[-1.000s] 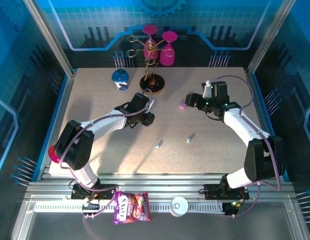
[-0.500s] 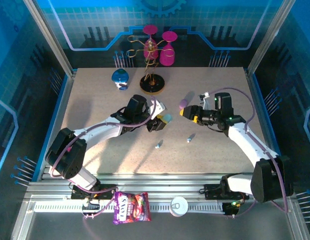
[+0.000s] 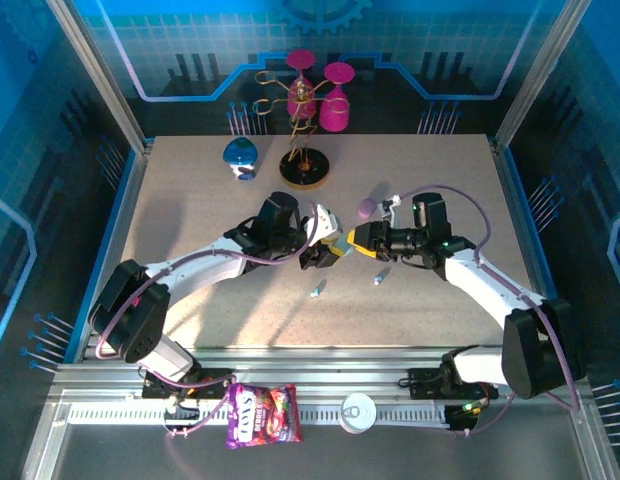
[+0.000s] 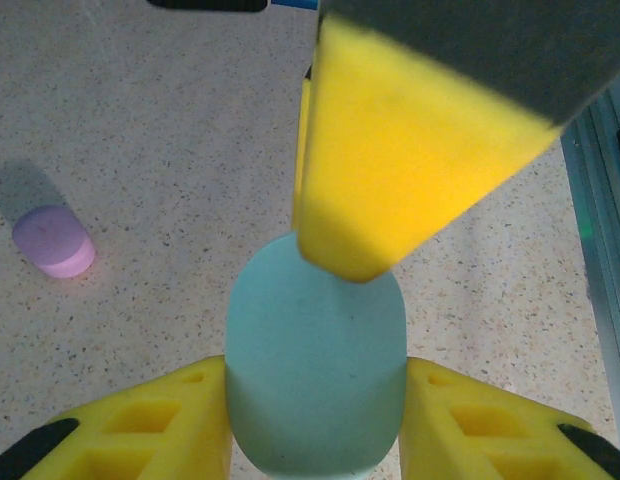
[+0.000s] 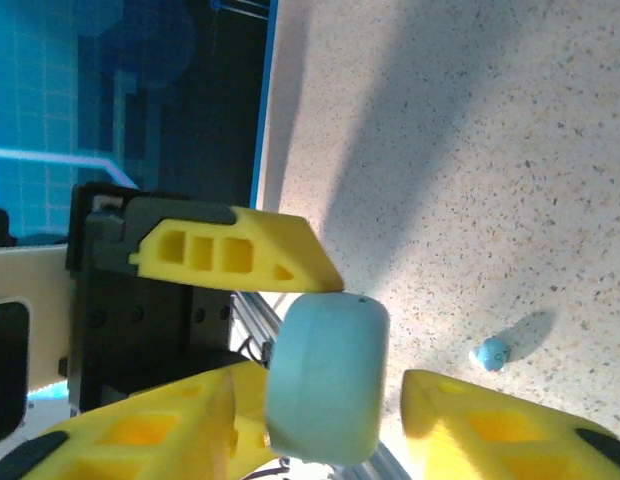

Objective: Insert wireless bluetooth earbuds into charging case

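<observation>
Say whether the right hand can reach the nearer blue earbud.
Probably yes: the earbud lies on bare table beside the right hand, nothing between, though that hand is open around the case the left hand holds.

The speckled beige tabletop (image 3: 190, 220) carries a lilac pebble-shaped case (image 3: 366, 208), one tiny pale blue plastic earbud (image 3: 316, 291), a second blue earbud (image 3: 378, 278) apart from it, a blue-and-white rounded object (image 3: 240, 155) and a black round stand base (image 3: 304, 168)

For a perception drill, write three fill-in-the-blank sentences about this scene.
1. The right gripper has its jaws ___ around the pale blue case held by the left gripper.
2. The second case, lying on the table, is ___.
3. ___ blue earbuds lie loose there.
Missing: open; purple; two.
</observation>
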{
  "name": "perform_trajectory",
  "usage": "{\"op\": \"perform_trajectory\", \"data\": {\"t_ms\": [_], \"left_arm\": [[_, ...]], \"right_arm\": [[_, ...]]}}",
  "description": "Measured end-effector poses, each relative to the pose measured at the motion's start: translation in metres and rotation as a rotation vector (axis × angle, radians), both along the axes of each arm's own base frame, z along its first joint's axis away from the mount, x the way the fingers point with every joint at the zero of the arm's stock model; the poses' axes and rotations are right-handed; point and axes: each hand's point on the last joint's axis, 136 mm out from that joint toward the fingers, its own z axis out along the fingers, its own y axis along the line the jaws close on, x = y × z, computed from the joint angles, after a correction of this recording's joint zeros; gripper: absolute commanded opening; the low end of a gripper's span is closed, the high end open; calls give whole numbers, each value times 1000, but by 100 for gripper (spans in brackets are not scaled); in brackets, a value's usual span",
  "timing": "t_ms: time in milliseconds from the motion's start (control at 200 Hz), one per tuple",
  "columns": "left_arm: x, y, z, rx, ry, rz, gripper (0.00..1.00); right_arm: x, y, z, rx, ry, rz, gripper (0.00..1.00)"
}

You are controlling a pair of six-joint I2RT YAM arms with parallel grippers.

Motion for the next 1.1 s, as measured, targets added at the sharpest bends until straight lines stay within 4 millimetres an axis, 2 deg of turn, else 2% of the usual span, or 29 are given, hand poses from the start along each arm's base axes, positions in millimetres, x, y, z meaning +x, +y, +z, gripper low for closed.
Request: {"op": "perform_trajectory", "data": {"t_ms": [75, 220, 265, 305, 450, 530, 730, 986, 1101], "left_arm": [[0, -1, 3, -4, -12, -4, 42], [-1, -1, 3, -2, -14, -6, 43], [-1, -1, 3, -2, -16, -4, 44], [-1, -1, 2, -1, -17, -2, 49], [0, -3, 3, -29, -45, 0, 77], [0, -3, 4, -63, -73, 5, 84], [-1, -2, 17, -214, -174, 34, 88], [3, 4, 68, -504, -345, 70, 85], [4, 3, 76, -566, -350, 66, 84]], "right_arm": [[0, 0, -2, -1, 10, -1, 43], [-1, 2, 0, 12, 11, 9, 23], [-1, 2, 0, 14, 6, 10, 21], [-1, 2, 0, 15, 11, 8, 20], [1, 3, 5, 40, 11, 7, 19], [3, 2, 11, 74, 6, -1, 19], [9, -4, 30, 204, 2, -30, 20], [12, -6, 75, 400, -35, -27, 21], [14, -6, 95, 481, -41, -18, 21]]}}
